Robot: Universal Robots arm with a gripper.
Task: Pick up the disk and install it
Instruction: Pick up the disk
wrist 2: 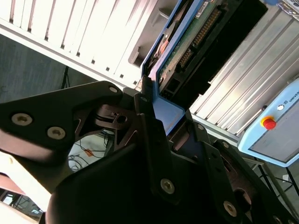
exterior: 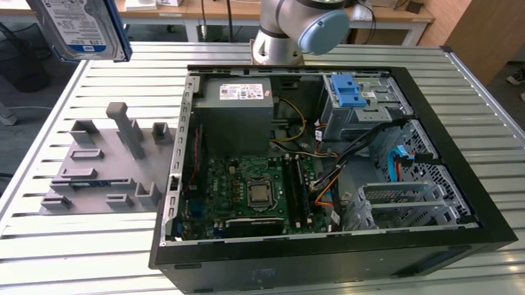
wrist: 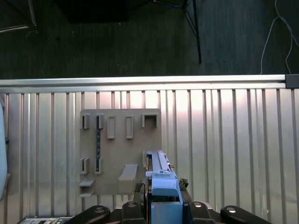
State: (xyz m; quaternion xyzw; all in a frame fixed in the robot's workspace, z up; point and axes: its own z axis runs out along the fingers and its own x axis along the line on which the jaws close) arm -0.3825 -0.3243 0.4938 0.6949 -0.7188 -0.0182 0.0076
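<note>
The gripper (wrist: 161, 187) squeezes the disk (exterior: 82, 27) by one end, high over the table (exterior: 98, 252); it could slip out and fall if bumped

Arm (exterior: 283, 27) base joints stand upright, with the blue joint cap (exterior: 324, 31) turned to the exterior view's right. The gripper (wrist 2: 163, 112) has its black linkage fingers (wrist 2: 145, 116) closed tight on the disk (wrist 2: 187, 49), clamping its blue rail end from both sides. The disk sticks straight out past the fingertips. In the first wrist view the gripper (wrist: 161, 187) points down, with the disk (wrist: 159, 168) edge-on between the fingers.
</note>
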